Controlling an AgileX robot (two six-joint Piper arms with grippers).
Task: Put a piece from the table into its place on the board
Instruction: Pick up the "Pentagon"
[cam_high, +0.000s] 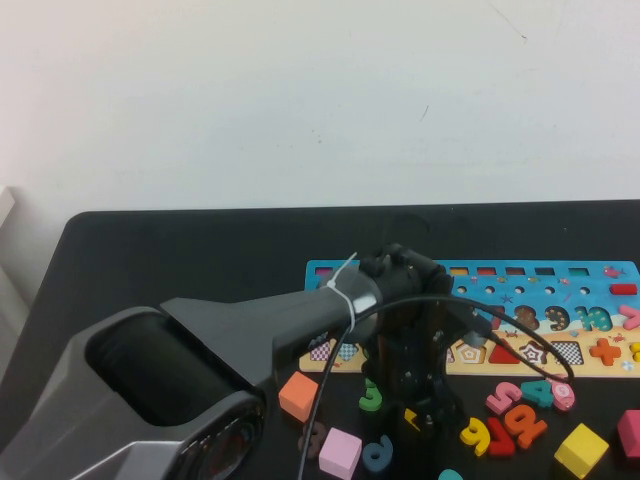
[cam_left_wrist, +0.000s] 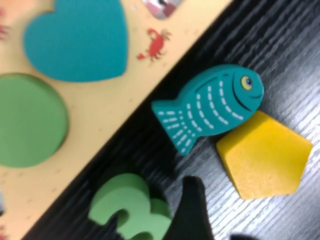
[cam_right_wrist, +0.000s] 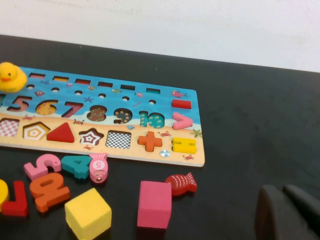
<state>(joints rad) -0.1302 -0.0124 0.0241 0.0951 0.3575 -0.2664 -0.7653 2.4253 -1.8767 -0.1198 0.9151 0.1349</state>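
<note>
The piece, a flat yellow pentagon (cam_left_wrist: 265, 155), lies on the black table (cam_left_wrist: 295, 60) touching a teal fish (cam_left_wrist: 210, 107), close to the board's sandy edge (cam_left_wrist: 105, 110). My left gripper (cam_left_wrist: 235, 212) hovers low over it, open, with one dark finger (cam_left_wrist: 192, 210) beside the pentagon and nothing held. From above, the left gripper (cam_high: 425, 412) is just in front of the board (cam_high: 560, 290), with a bit of yellow piece (cam_high: 411, 418) showing under it. An empty pentagon slot (cam_right_wrist: 36, 131) shows on the board (cam_right_wrist: 195, 155). My right gripper (cam_right_wrist: 290, 215) stays shut over bare table, off the board's end.
A green 3 (cam_left_wrist: 127, 205) lies beside the left finger. Orange (cam_high: 298, 396), pink (cam_high: 340, 452) and yellow (cam_high: 581, 450) cubes and loose numbers (cam_high: 515, 425) are scattered in front of the board. A red fish (cam_right_wrist: 181, 183) and a yellow duck (cam_right_wrist: 11, 76) are also in view.
</note>
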